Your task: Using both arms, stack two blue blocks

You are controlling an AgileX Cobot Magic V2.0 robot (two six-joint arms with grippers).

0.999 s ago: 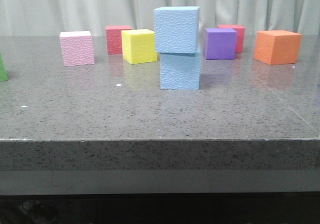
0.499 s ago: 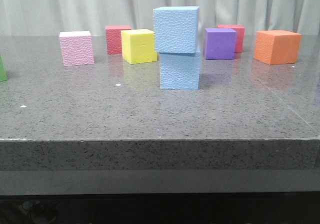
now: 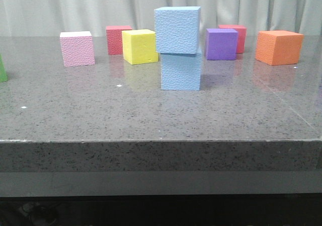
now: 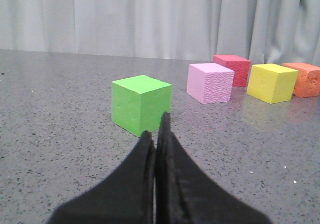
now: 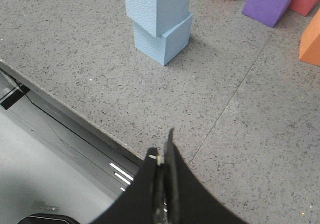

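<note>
Two light blue blocks stand stacked mid-table. The upper blue block (image 3: 177,29) rests on the lower blue block (image 3: 181,72), shifted a little left and slightly turned. The right wrist view shows the same stack, upper block (image 5: 157,4) over lower block (image 5: 165,39), far from my right gripper (image 5: 161,151), which is shut and empty above the table's front edge. My left gripper (image 4: 157,129) is shut and empty, low over the table just short of a green cube (image 4: 141,104). Neither arm appears in the front view.
Around the stack stand a pink cube (image 3: 77,48), a yellow cube (image 3: 140,46), a red cube (image 3: 117,39), a purple cube (image 3: 221,44), another red cube (image 3: 236,34) and an orange cube (image 3: 279,47). The green cube's edge (image 3: 2,70) shows at the far left.
The upper blue block has not visibly moved on the lower one; nothing else has visibly moved.
</note>
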